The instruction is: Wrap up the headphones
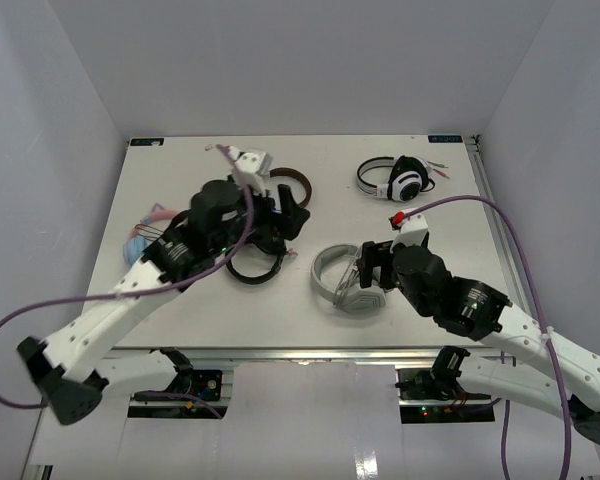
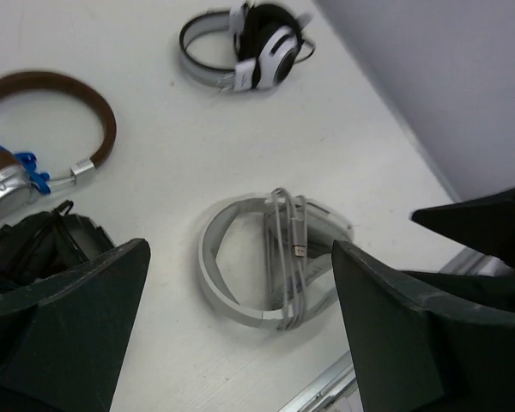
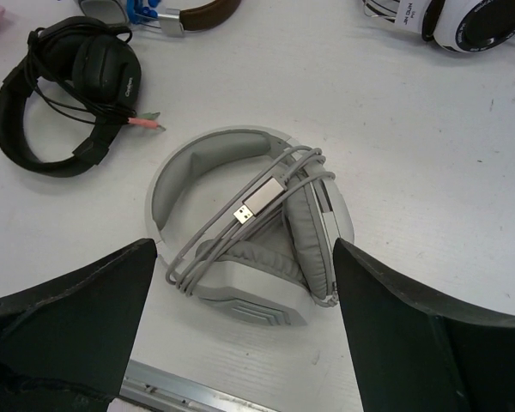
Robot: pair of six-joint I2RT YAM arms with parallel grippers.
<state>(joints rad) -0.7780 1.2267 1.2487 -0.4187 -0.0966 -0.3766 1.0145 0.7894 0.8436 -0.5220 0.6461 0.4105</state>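
The white and light-grey headphones (image 1: pixel 327 272) lie flat on the table near the front edge, ear cups folded in. Their grey cable (image 3: pixel 215 236) is looped several times around the band and cups, and the USB plug (image 3: pixel 259 202) rests on top. My right gripper (image 1: pixel 372 266) is open and empty, hovering above the ear cups; in its wrist view (image 3: pixel 245 335) the headphones (image 3: pixel 240 163) lie between the fingers. My left gripper (image 1: pixel 294 215) is open and empty, higher and to the upper left; in its wrist view (image 2: pixel 240 335) the headphones (image 2: pixel 232 296) lie far below.
Black headphones (image 1: pixel 255 265) lie left of the grey pair. A brown-banded pair (image 1: pixel 292 184) lies behind them. A white pair with black cups (image 1: pixel 395 180) lies at the back right. A pink and blue item (image 1: pixel 145 230) lies at the left. The metal rail (image 1: pixel 310 352) marks the front edge.
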